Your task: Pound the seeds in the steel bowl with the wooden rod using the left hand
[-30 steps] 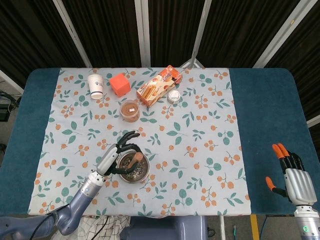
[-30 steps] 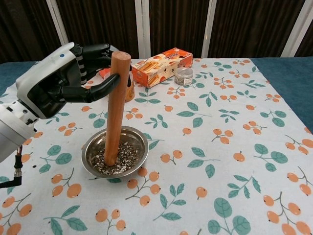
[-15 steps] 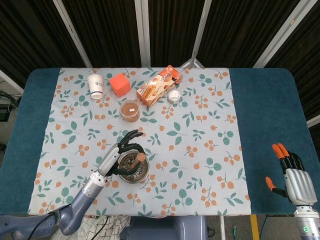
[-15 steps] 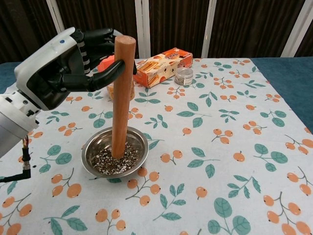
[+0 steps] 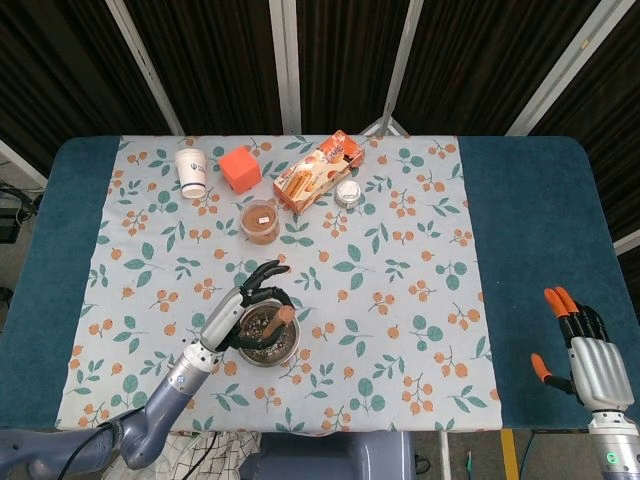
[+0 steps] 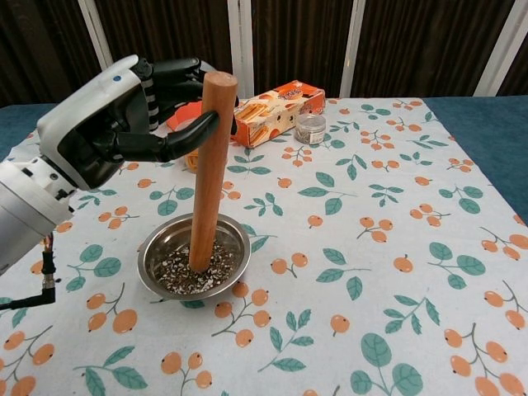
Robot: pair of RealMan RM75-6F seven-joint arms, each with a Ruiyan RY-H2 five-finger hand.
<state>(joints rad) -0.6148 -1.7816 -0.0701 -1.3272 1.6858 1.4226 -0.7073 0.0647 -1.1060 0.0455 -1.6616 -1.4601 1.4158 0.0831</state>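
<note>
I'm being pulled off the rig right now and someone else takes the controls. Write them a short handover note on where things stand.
Left hand: grips the wooden rod near its top; the rod leans slightly, its lower end in the seeds.
Right hand: holds nothing, fingers apart, at the table's near right edge, far from the job.
Steel bowl: on the flowered cloth, front left, seeds inside.
Done: rod grasped and set in the bowl.
Left: pounding; how crushed the seeds are cannot be told.
</note>
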